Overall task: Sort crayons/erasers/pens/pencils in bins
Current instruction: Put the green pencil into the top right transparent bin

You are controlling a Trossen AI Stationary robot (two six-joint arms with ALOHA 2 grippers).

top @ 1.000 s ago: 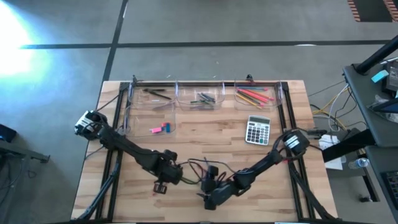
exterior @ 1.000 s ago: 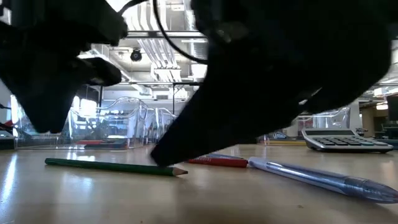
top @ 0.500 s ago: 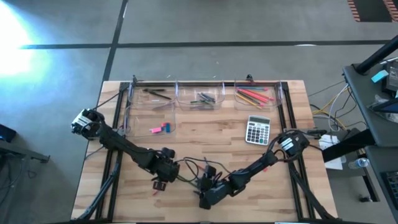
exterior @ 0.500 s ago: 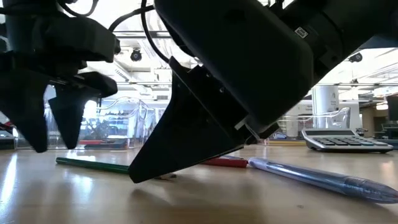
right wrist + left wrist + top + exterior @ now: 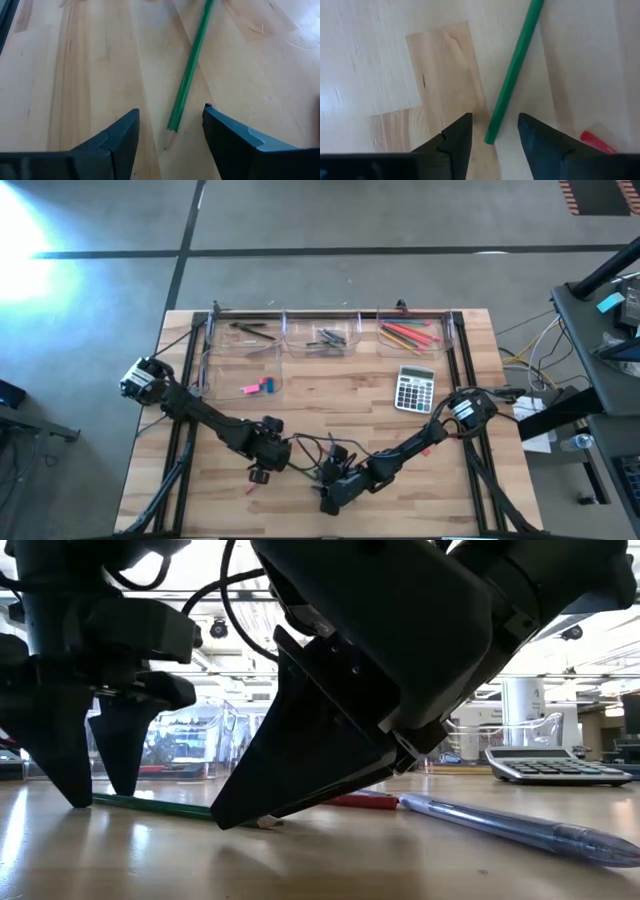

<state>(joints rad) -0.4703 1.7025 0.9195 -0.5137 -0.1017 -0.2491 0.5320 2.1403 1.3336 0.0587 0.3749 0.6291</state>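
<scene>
A green pencil (image 5: 150, 805) lies flat on the wooden table near its front edge. My left gripper (image 5: 494, 131) points down, open, with one finger on each side of the pencil's blunt end (image 5: 490, 139). My right gripper (image 5: 170, 122) slants down, open, with its fingers on either side of the sharpened tip (image 5: 168, 144). In the high view the left gripper (image 5: 258, 473) and the right gripper (image 5: 328, 498) stand close together. Clear bins (image 5: 325, 335) line the far edge. One holds pencils (image 5: 408, 335), another erasers (image 5: 258, 387).
A red stick (image 5: 360, 800) and a clear blue pen (image 5: 510, 825) lie on the table just right of the pencil. A grey calculator (image 5: 414, 390) sits at the right, in front of the bins. Cables hang between the two arms.
My left gripper has come down toward the table over the pencil's blunt end. My right gripper has sunk and tipped lower over the pencil's tip.
</scene>
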